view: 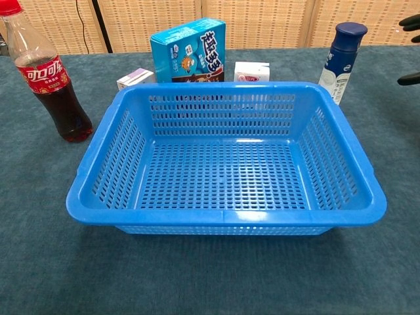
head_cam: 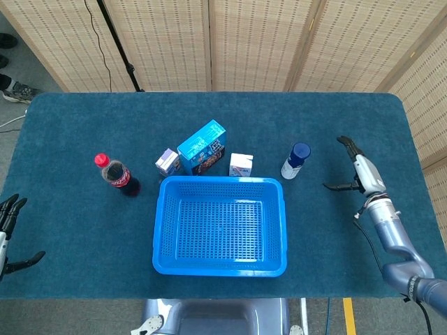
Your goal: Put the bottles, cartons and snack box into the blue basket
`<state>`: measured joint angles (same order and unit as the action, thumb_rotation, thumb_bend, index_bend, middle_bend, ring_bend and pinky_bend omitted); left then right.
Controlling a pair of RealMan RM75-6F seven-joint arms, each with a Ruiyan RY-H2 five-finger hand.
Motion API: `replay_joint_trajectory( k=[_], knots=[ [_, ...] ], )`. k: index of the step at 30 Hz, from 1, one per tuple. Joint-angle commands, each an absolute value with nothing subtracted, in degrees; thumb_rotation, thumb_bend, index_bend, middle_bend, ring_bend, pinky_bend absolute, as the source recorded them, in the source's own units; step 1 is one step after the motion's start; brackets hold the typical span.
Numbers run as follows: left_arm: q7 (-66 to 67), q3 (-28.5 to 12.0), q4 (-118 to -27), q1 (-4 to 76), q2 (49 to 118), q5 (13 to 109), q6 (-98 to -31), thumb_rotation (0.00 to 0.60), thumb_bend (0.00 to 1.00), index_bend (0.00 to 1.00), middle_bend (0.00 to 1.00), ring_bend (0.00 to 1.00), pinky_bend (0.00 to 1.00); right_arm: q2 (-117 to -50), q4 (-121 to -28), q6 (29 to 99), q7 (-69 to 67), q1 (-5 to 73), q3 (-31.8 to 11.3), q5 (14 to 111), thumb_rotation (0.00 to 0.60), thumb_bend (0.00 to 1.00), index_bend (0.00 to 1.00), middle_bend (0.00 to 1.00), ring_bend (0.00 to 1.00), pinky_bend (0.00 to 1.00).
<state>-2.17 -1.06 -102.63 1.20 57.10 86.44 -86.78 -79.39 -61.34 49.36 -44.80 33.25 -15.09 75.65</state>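
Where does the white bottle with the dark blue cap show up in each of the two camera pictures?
Head view: the white bottle stands right of centre, just beyond the blue basket's far right corner, with the right hand off to its right.
Chest view: the bottle stands at upper right, behind the basket's far right corner.
Shared landmark: the small pink-and-white carton to its left.

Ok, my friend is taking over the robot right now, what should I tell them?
Right hand: open, holding nothing, in the air just right of the blue-capped bottle.
Left hand: open, holding nothing, at the table's left edge.
Blue basket: nothing in it.
Behind the basket stand the purple carton, snack box and pink carton. The cola bottle stands left of it.
Done: nothing packed yet.
Left: all five things. The blue-capped bottle looks likely first, with the right hand.
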Motion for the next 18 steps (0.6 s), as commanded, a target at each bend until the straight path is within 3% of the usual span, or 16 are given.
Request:
replay_joint_trajectory(
  k=[1,9,18],
  knots=[
    [-1.99,-1.26,-102.73,1.2,57.12,86.03,-86.83,0.6,0.02,0.0,0.0,0.0,0.0,-81.22,-59.47,47.32,-45.9,34.88,-15.99,74.47,0.6,0.0,0.0,0.0,0.0,0.02],
    [-1.53,-1.71,-102.94,1.78,57.16,84.36,-85.53,0.6,0.02,0.0,0.0,0.0,0.0,-86.04,-54.97,40.43,-49.67,39.68,-17.64,72.11,0.6,0.0,0.0,0.0,0.0,0.02],
    [-1.43,-2.23,-102.91,2.13,57.07,82.89,-84.87,0.6,0.02,0.0,0.0,0.0,0.0,-90.51,-50.4,38.06,-54.05,41.76,-18.37,71.65,0.6,0.0,0.0,0.0,0.0,0.02]
  ],
)
